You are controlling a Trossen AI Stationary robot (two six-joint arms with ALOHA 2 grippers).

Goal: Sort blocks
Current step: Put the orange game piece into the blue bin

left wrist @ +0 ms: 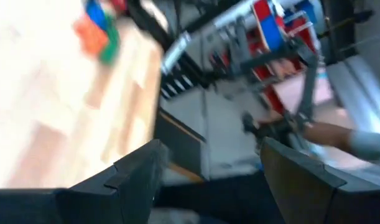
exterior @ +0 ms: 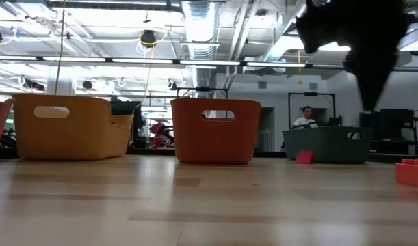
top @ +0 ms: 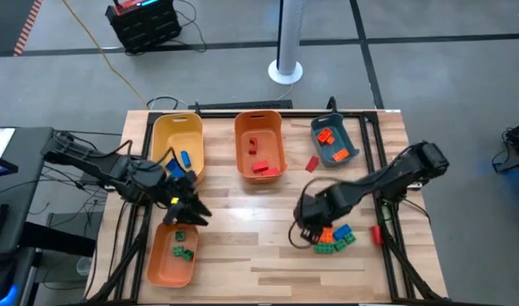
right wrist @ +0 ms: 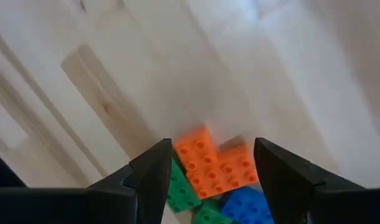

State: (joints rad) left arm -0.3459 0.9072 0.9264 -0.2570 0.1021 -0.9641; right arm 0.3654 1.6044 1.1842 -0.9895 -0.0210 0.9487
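A pile of orange, green and blue blocks [top: 335, 238] lies on the table near its right front. My right gripper [top: 307, 233] hangs just left of and above that pile, pointing down. In the right wrist view it [right wrist: 213, 150] is open, and an orange block [right wrist: 214, 165] of the pile shows below the gap, untouched. My left gripper [top: 191, 211] is raised over the far end of the near-left orange bin [top: 172, 255], which holds green blocks [top: 183, 251]. In the left wrist view it [left wrist: 208, 168] stands open and holds nothing.
Across the back stand a yellow bin [top: 178, 144] with blue blocks, an orange bin [top: 259, 144] with red blocks, and a teal bin [top: 334, 140] with orange blocks. Loose red blocks lie near the teal bin [top: 312, 163] and by the right edge [top: 376, 234].
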